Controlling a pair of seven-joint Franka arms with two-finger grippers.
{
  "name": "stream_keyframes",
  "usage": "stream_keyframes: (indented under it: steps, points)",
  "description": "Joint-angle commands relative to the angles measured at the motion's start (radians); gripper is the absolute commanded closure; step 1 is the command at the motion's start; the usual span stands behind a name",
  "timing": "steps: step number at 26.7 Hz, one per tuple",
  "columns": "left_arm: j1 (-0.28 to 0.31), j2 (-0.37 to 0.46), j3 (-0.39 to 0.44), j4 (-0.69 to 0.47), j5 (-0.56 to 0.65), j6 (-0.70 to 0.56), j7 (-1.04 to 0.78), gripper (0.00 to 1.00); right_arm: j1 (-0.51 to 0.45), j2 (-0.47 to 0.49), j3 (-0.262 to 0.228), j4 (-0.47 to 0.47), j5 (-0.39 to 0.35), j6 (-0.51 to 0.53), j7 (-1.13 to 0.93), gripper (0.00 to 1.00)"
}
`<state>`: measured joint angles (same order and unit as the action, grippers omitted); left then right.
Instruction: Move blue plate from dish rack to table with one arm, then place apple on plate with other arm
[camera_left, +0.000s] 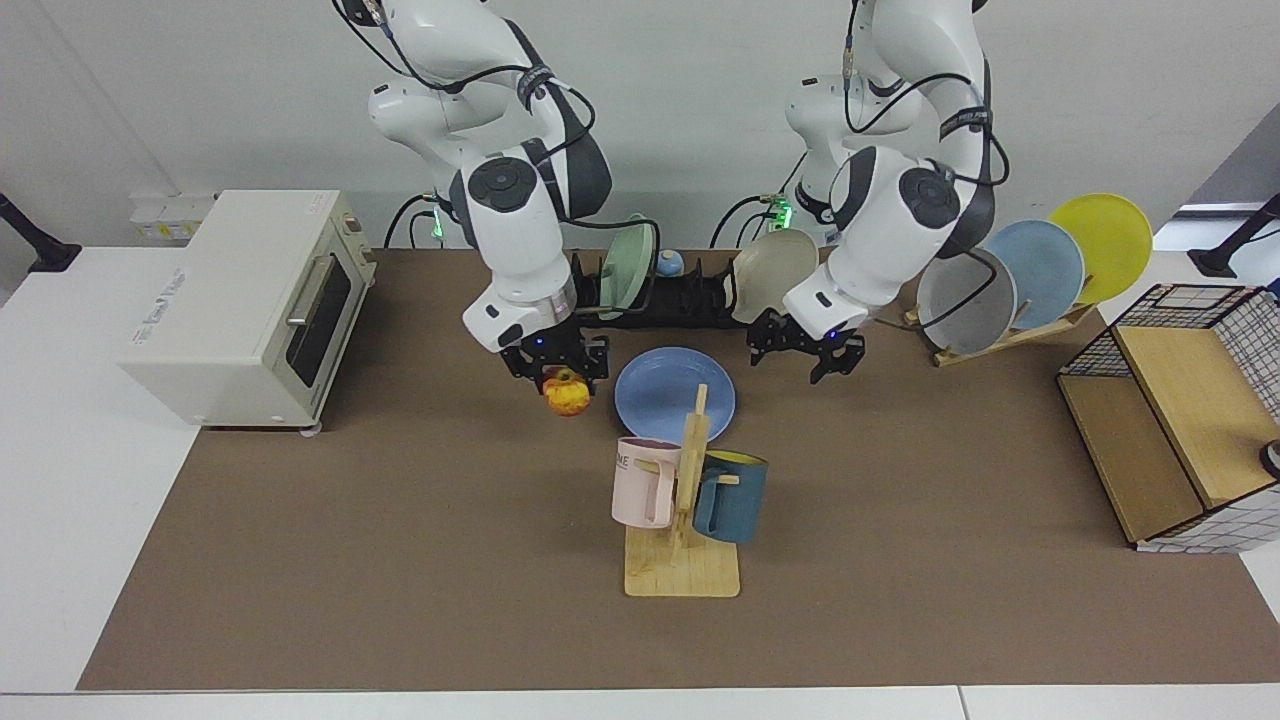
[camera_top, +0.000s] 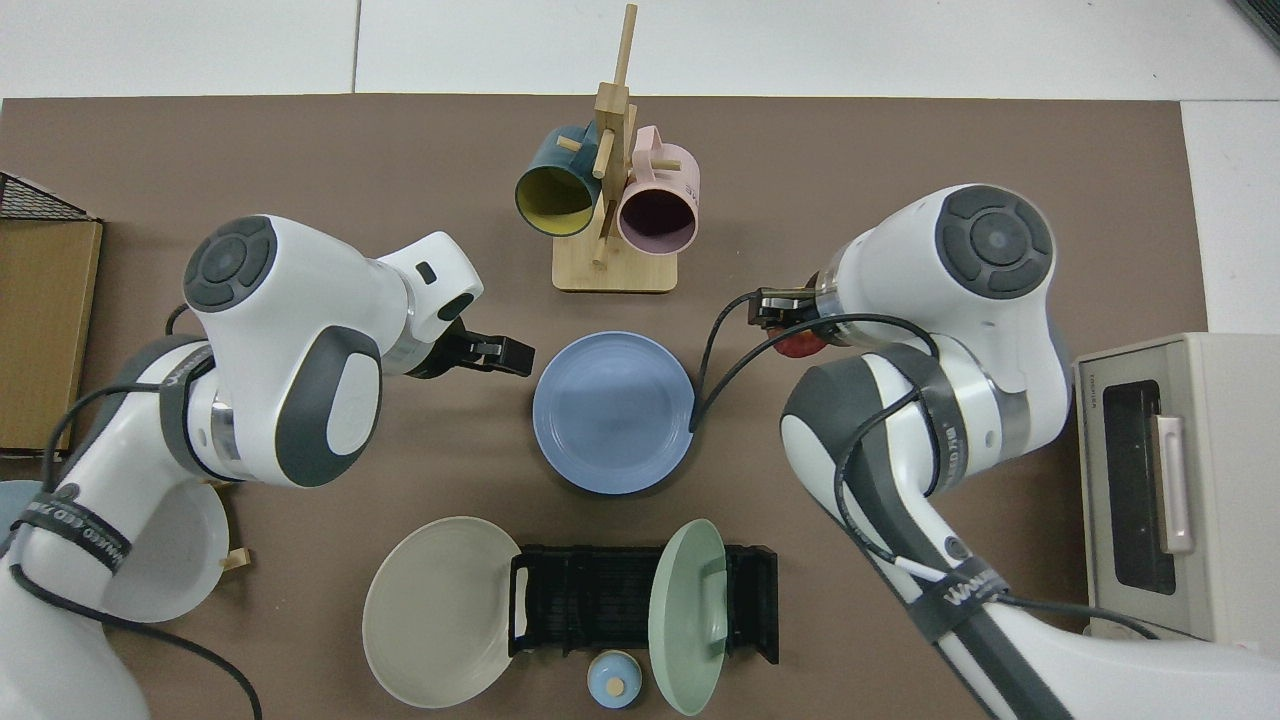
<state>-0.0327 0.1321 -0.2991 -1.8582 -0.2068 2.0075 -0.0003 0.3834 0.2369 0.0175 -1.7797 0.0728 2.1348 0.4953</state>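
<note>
Worktop (camera_left: 400, 560), brown mat: blue plate (camera_left: 672, 390) lying flat.
Right claw (camera_left: 560, 362), pointing down, pinches apple (camera_left: 567, 395) beside plate; left claw (camera_left: 808, 350) spread, empty, opposite side.

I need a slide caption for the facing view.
Right gripper carries the apple toward the blue plate; open left gripper beside it.
</note>
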Motion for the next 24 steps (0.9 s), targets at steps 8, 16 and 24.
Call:
stream_keyframes:
  steps: [8, 16, 24]
  points:
    - [-0.003, -0.235, 0.009, -0.012, 0.107, -0.259, -0.036, 0.00, 0.189, 0.084, -0.007, -0.017, 0.007, 0.187, 0.238, 1.00]
    - [0.008, -0.232, 0.011, 0.129, 0.159, -0.383, -0.030, 0.00, 0.223, 0.143, -0.005, -0.023, -0.001, 0.267, 0.273, 1.00]
    - [0.030, -0.160, 0.012, 0.255, 0.155, -0.432, -0.026, 0.00, 0.232, 0.153, -0.005, -0.063, -0.004, 0.303, 0.266, 1.00]
